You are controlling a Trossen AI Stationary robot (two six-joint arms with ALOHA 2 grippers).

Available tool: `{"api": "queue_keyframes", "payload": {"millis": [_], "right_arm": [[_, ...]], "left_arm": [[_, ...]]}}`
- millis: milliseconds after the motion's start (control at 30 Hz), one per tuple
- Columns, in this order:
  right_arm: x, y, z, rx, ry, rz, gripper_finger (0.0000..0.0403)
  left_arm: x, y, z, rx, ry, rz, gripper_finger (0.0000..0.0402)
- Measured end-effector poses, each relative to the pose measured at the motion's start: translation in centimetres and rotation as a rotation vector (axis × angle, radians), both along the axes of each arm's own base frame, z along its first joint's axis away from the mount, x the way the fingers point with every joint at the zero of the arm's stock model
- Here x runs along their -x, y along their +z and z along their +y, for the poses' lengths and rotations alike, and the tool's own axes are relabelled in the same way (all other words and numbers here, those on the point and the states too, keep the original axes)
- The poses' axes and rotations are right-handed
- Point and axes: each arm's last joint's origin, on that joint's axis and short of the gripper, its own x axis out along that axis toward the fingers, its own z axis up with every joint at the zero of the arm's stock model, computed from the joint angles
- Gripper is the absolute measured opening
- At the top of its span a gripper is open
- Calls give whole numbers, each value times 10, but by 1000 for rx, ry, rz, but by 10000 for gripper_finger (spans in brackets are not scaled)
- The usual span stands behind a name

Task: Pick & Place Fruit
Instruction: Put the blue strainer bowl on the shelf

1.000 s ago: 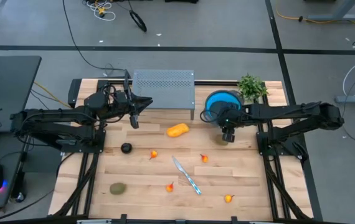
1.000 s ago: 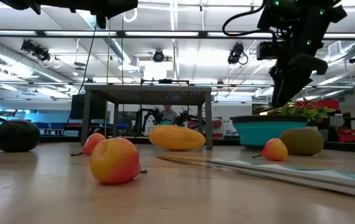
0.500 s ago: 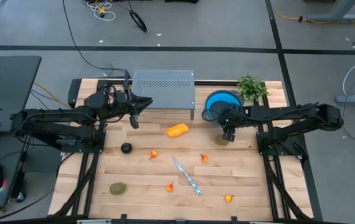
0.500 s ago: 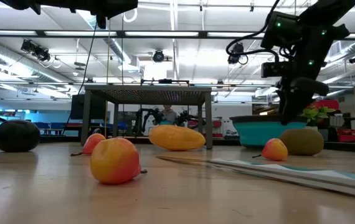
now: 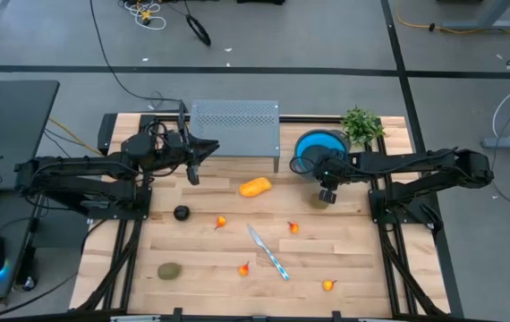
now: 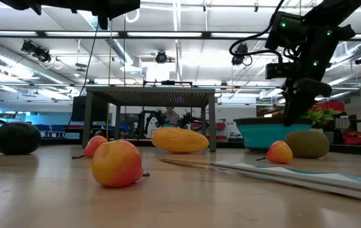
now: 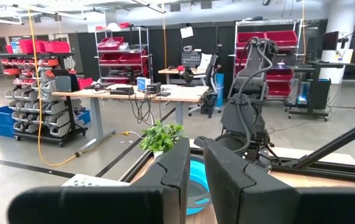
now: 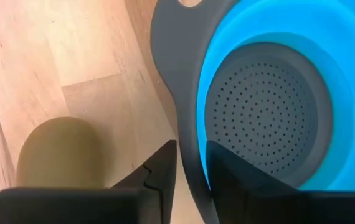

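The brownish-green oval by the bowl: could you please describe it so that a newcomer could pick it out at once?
Find the blue bowl at the table's far right, beside the plant. The oval lies on the wood just in front of it, under the right pincer. Its twin lies alone at the near left corner.

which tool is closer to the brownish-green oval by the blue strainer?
Right. The right tool hangs just above and beside the oval, next to the blue strainer. The left tool waits across the table by the metal rack.
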Motion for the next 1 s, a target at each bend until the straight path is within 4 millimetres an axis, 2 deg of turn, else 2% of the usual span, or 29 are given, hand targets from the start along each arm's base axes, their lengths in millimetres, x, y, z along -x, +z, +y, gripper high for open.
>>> {"api": "queue_keyframes", "payload": {"millis": [200, 467, 667, 1000], "right_arm": [[0, 0, 0, 6, -3, 7, 74], [-1, 3, 1, 18, 6, 3, 32], [-9, 17, 5, 20, 50, -32, 28], [-11, 48, 17, -21, 91, 20, 25]], "left_arm": [[0, -1, 0, -7, 2, 17, 57], [0, -1, 0, -8, 2, 17, 57], [0, -1, 0, -13, 2, 18, 57], [0, -1, 0, -16, 2, 20, 57]]}}
